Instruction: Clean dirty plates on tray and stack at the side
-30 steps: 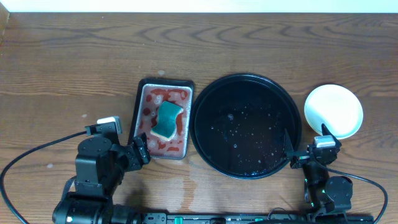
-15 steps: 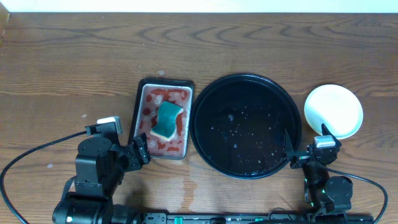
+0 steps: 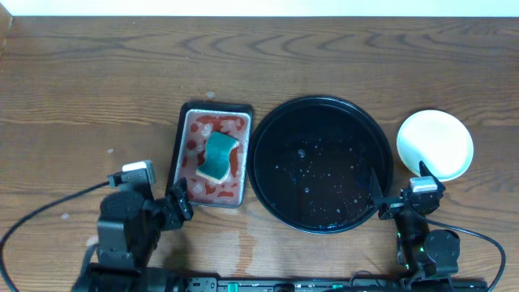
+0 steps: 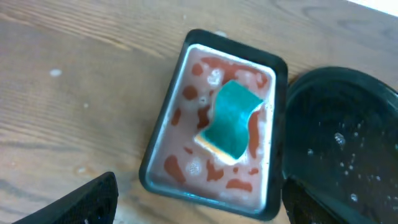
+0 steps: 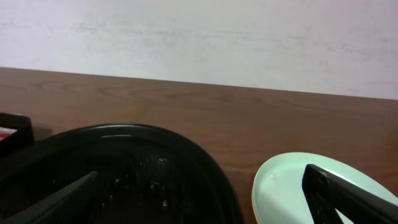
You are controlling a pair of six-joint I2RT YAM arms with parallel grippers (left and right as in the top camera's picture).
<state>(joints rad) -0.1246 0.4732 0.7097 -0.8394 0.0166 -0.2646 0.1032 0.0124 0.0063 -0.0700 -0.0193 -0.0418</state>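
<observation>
Overhead: the plates (image 3: 435, 144) are seen stacked just right of the tray (image 3: 324, 138), apart from it. Left wrist: the left gripper (image 4: 199, 208) is held released, empty, near a metal tray (image 4: 161, 127) holding a sponge (image 4: 231, 121). Right wrist: the right gripper (image 5: 205, 199) is likewise spread, empty.

This looks like a robotics lab or test station more than a home kitchen. Two robot arms, the left arm (image 3: 122, 231) and the right arm (image 3: 422, 243), sit at the near edge of a wood-grain table (image 3: 81, 73). Black cables (image 3: 40, 208) loop from them across the surface. Behind the table stands a plain white wall (image 5: 199, 37). The kitchenware is laid out like props. A round black tray (image 3: 324, 174) sits in the middle. To one side is a small metal tray (image 3: 219, 106) with red liquid and a green sponge (image 3: 219, 156). Pale plates (image 3: 435, 144) are stacked at the other.
</observation>
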